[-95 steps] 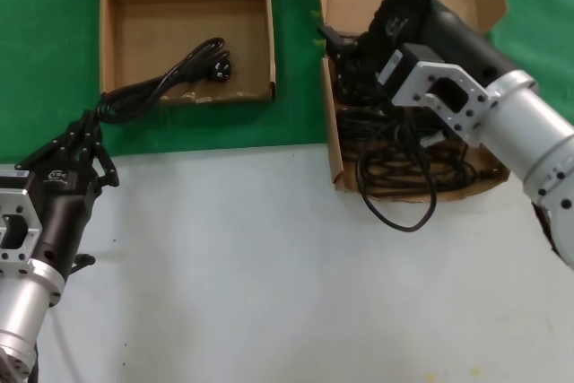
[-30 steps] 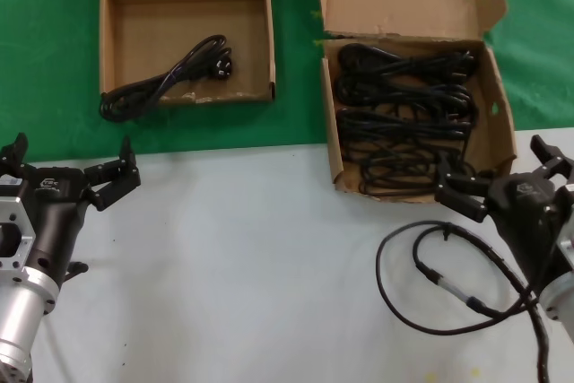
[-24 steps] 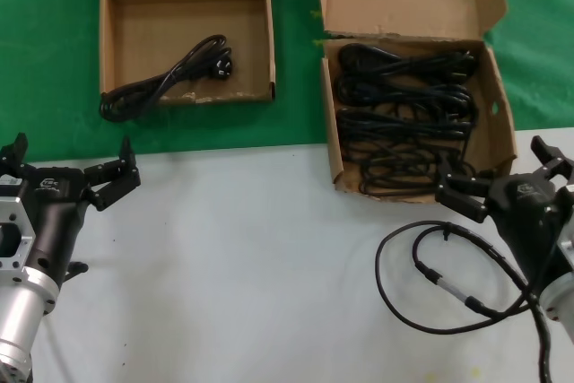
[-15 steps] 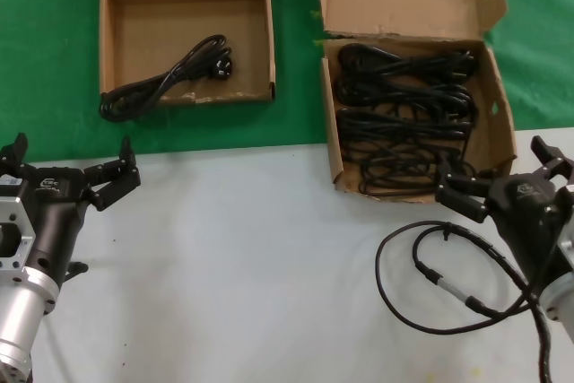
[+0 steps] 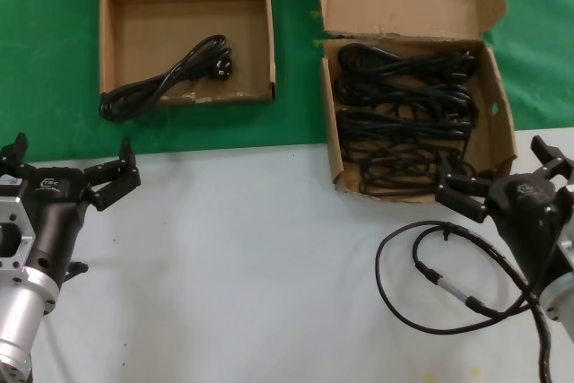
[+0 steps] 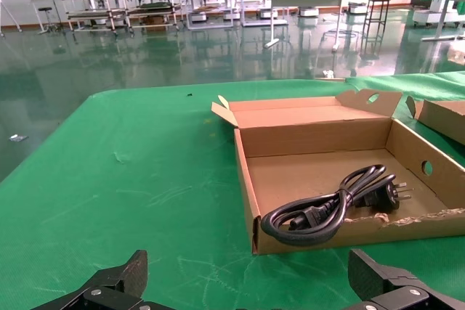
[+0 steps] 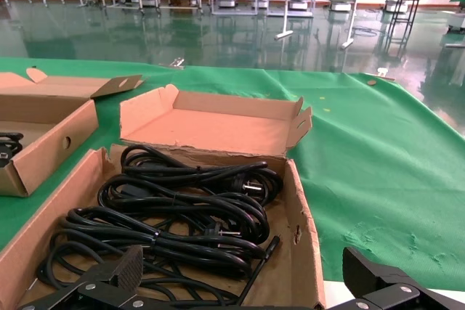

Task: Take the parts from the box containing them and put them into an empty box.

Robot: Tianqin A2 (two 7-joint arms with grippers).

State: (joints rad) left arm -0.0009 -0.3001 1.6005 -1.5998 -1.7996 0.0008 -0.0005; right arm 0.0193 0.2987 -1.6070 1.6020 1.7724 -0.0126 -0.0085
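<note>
Two brown cardboard boxes sit on a green mat (image 5: 36, 60) at the far side of a white table (image 5: 251, 275). The long box (image 5: 496, 123), on the robot's right, has its tall lid flap lying open behind it and holds a pile of looped black cords (image 5: 404, 114) — several bundles laid across one another, filling most of the floor; the right wrist view shows their moulded plugs among the loops. The square box (image 5: 108, 42), on the left and well apart from the long one, is shallow with a ragged front edge, and one cord (image 5: 170, 76) lies in it: its plug end rests near the middle of the floor, while its looped end reaches the front left corner and hangs a little over the edge onto the mat. In the left wrist view that same bundle lies along the front wall, prongs pointing away from the loop. The left gripper (image 5: 67, 172) hovers low over the white table just in front of the mat, short of the square box, its fingers spread wide and holding nothing. The right gripper (image 5: 502, 175) sits just before the long box's front right corner — fingers likewise apart and empty. Beside it on the table lies a thicker black cable (image 5: 421, 275) with a silver-banded connector, curled in a loose loop that runs back toward the right arm.
</note>
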